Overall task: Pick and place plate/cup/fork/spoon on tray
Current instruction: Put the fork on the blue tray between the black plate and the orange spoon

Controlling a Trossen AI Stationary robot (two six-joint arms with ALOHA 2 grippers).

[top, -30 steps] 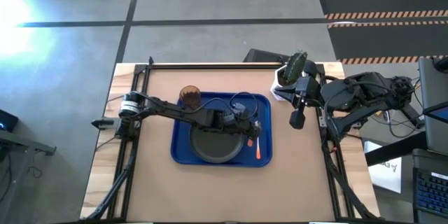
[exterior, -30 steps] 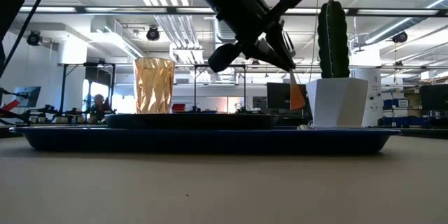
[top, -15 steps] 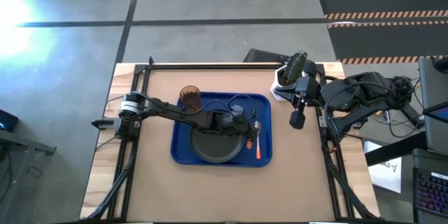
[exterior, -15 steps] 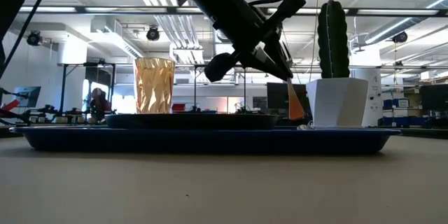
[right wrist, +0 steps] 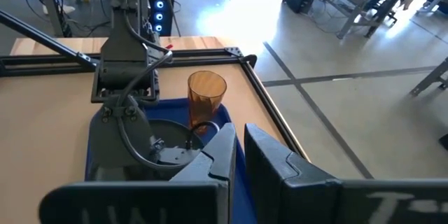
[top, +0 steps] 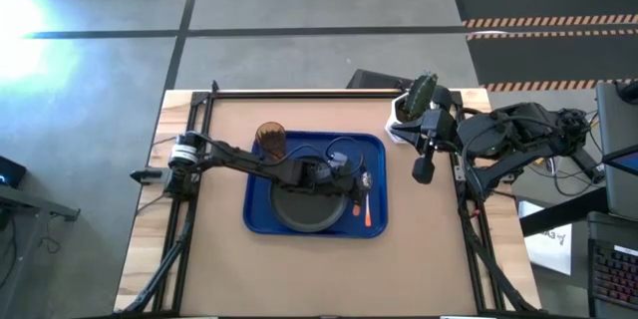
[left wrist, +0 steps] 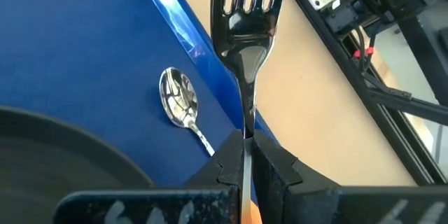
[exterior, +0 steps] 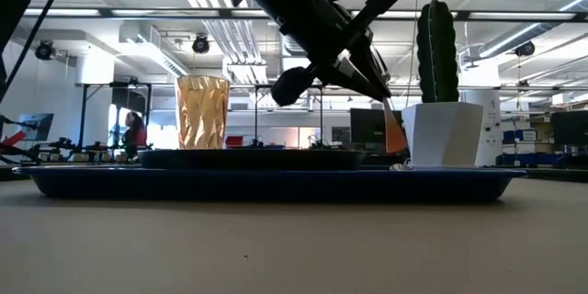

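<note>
High view: left hand over blue plastic tray, beside matte black plate; amber cup at tray corner.

Left wrist view: hand clamps glossy metal fork; spoon lies on tray.

Right hand parked, fingers nearly closed.

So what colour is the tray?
Bright blue; the tray shows best in the high view, beneath the plate.
</note>
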